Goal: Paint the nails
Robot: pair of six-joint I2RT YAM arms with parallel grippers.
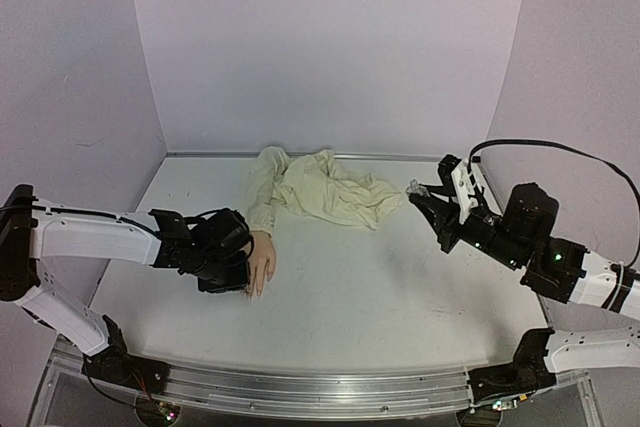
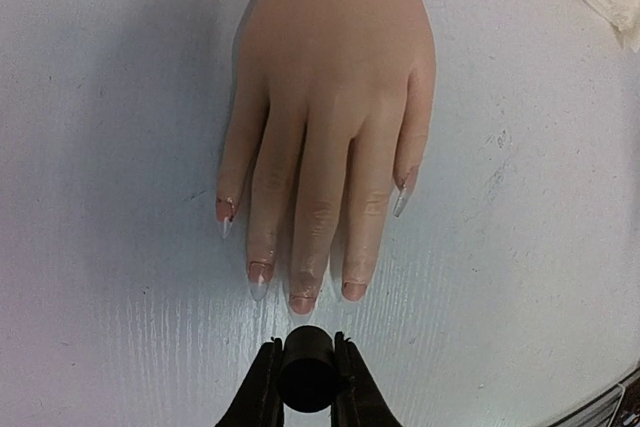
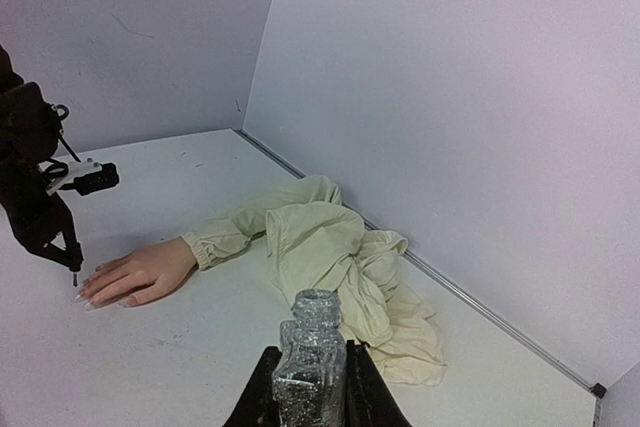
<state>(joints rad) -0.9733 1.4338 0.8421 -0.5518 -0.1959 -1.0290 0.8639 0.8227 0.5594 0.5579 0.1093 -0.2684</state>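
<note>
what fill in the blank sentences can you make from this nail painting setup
The glittery bottle is held by the ____ gripper.
The mannequin hand lies palm ____ on the table.
The left gripper holds a dark cap nearest the ____ finger's nail.
Missing words: right; down; middle.

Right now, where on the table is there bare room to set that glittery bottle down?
Widest bare tabletop lies between the mannequin hand and the right arm, nearer than the cream sleeve. Crowded: the fingertips, where the left gripper holds the brush.
</note>
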